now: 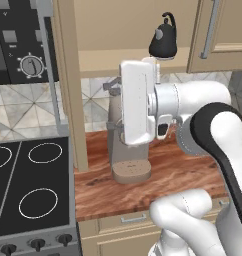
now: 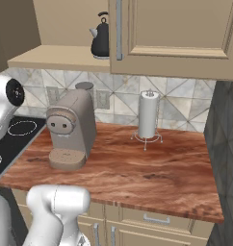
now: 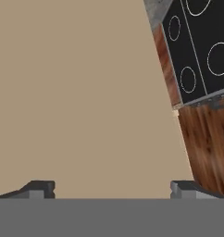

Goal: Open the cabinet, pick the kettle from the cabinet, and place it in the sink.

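The cabinet's left door [image 1: 69, 85] stands swung open, edge-on, and its right door [image 2: 176, 33] is closed, with a silver bar handle [image 2: 119, 29]. The black kettle [image 1: 163, 41] [image 2: 101, 41] sits upright on the tan inner shelf [image 2: 56, 57], beside the closed door. My white hand [image 1: 138, 100] hovers below the shelf, in front of the coffee machine and lower left of the kettle. In the hand view my gripper [image 3: 114, 190] is open with nothing between its fingertips [image 3: 40, 189], facing the beige door face [image 3: 77, 92]. The sink is out of view.
A taupe coffee machine [image 2: 72, 129] stands on the reddish wood counter [image 2: 152, 168]. A paper towel holder [image 2: 148, 115] is to its right. The black stovetop [image 1: 33, 195] lies left of the counter, with an oven panel [image 1: 20, 45] above it. A dark wall [image 2: 226, 144] bounds the right.
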